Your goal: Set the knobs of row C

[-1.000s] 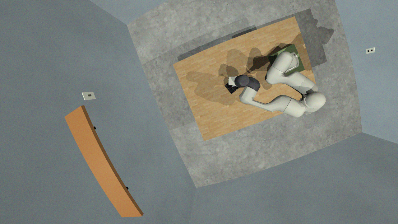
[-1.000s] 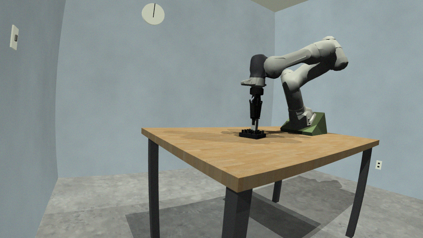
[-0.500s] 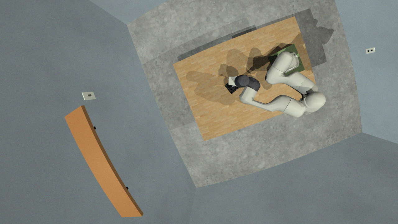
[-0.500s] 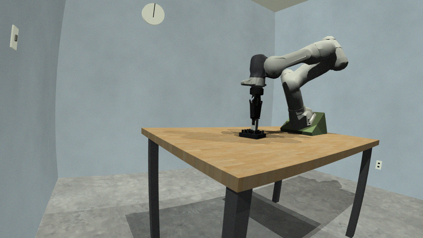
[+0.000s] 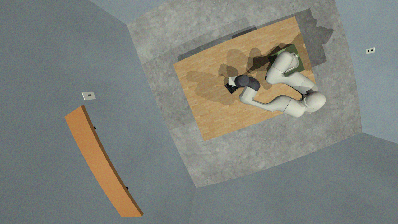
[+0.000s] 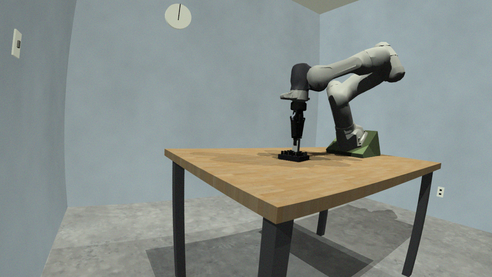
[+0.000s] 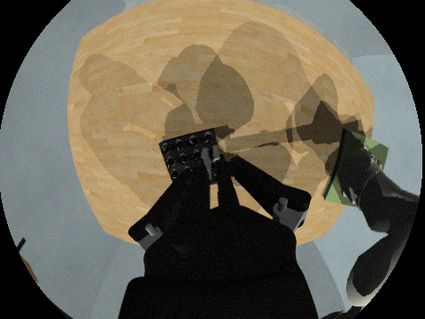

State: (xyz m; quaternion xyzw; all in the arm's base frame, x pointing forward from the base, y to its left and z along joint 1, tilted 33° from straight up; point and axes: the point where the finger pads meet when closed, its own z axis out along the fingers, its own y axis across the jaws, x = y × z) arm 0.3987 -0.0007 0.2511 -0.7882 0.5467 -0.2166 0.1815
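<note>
The black knob box stands on the wooden table, a little in front of the arm's base. In the top view only one corner of the knob box shows from under my wrist. My gripper points straight down, and its fingertips are down among the knobs. In the wrist view the gripper is nearly closed over the right part of the knob box, and it looks shut on one knob. I cannot tell which knob it is. The knob lines and marks are too small to read.
The arm's green base sits at the back right of the table. The table edges are well away from the knob box on all sides. A wall clock hangs behind the table.
</note>
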